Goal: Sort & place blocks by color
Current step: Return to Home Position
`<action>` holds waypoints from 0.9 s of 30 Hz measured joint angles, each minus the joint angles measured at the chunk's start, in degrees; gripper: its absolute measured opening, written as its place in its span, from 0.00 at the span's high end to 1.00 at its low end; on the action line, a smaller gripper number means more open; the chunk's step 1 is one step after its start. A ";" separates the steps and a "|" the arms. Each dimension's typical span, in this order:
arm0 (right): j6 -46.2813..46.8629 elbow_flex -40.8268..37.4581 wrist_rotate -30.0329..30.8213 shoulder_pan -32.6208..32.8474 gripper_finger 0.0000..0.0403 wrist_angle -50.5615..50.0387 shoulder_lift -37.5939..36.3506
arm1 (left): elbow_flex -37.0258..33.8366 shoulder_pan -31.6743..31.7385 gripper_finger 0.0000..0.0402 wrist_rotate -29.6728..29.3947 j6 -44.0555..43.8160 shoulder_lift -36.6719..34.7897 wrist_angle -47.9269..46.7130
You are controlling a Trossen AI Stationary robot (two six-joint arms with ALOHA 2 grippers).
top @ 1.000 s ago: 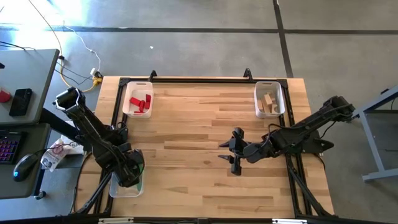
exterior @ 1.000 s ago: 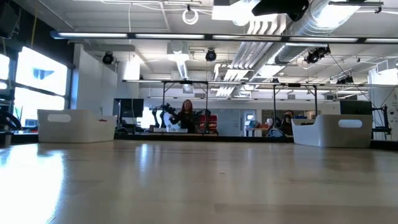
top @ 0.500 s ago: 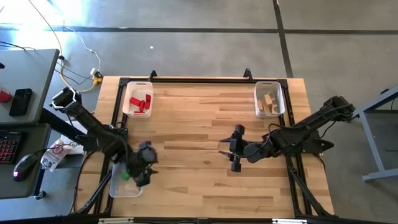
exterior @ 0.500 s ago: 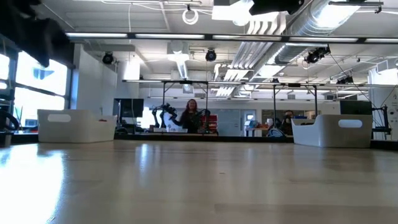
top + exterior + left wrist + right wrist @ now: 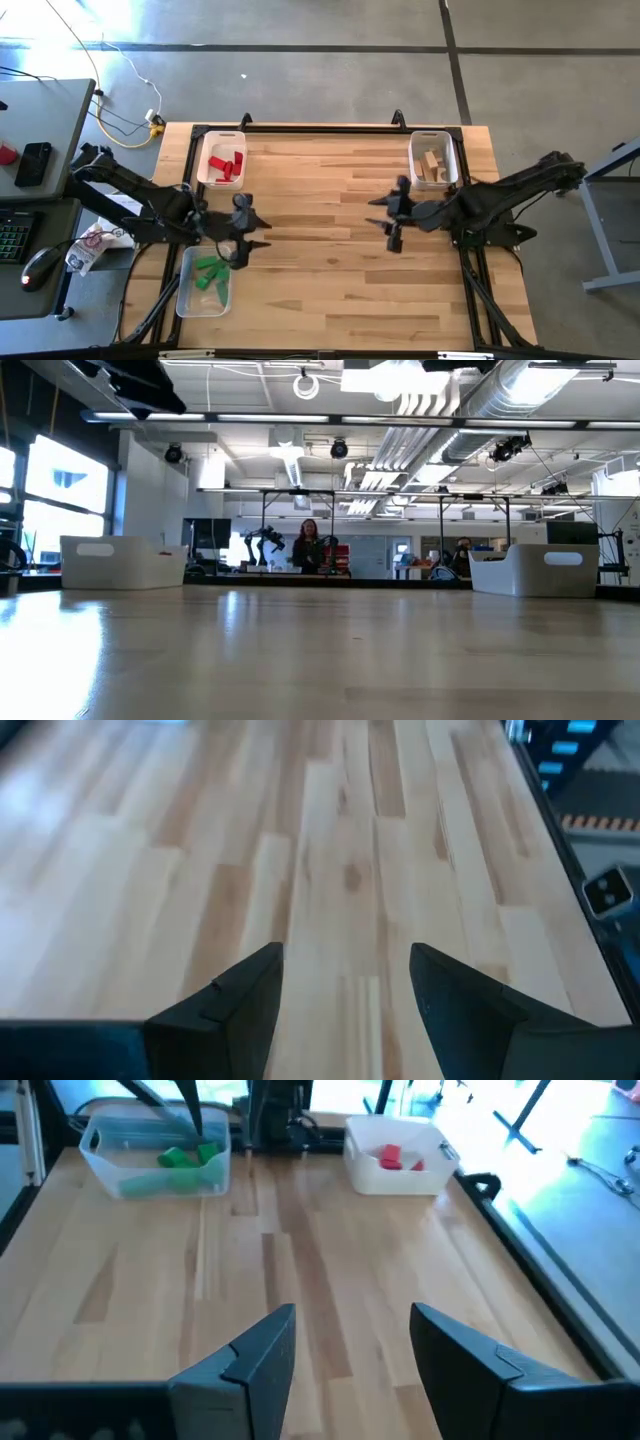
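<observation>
green blocks [image 5: 211, 271], red blocks [image 5: 224, 164], light wood blocks [image 5: 431, 166]

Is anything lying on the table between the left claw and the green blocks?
Nothing visible does. Only bare table lies between the open left gripper and the green blocks, which sit in the clear tray close by. The right gripper hangs mid-table, open.
</observation>
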 joint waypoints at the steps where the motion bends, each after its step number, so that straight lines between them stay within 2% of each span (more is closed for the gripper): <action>1: -0.48 -0.35 -0.02 -0.26 0.54 -0.31 -1.40 | 0.00 0.21 0.49 -0.46 0.79 -1.12 -0.06; 5: -1.36 -4.72 -0.10 -1.03 0.54 1.81 -7.43 | 0.00 0.42 0.49 -0.95 3.57 -5.84 -0.14; 10: -1.38 -14.67 -1.08 -1.45 0.54 11.11 -15.56 | -1.40 0.18 0.49 -1.32 4.79 -11.71 -0.42; 14: -1.31 -22.24 -4.07 -1.41 0.54 18.16 -21.61 | -5.84 0.14 0.49 -2.93 3.95 -17.10 0.23; 19: -0.46 -28.87 -5.66 -1.41 0.54 24.15 -27.50 | -12.98 0.14 0.49 -4.66 2.81 -22.72 8.14; 27: -0.47 -35.06 -5.85 -1.52 0.54 26.69 -31.96 | -22.98 0.14 0.49 -5.25 4.70 -28.01 16.77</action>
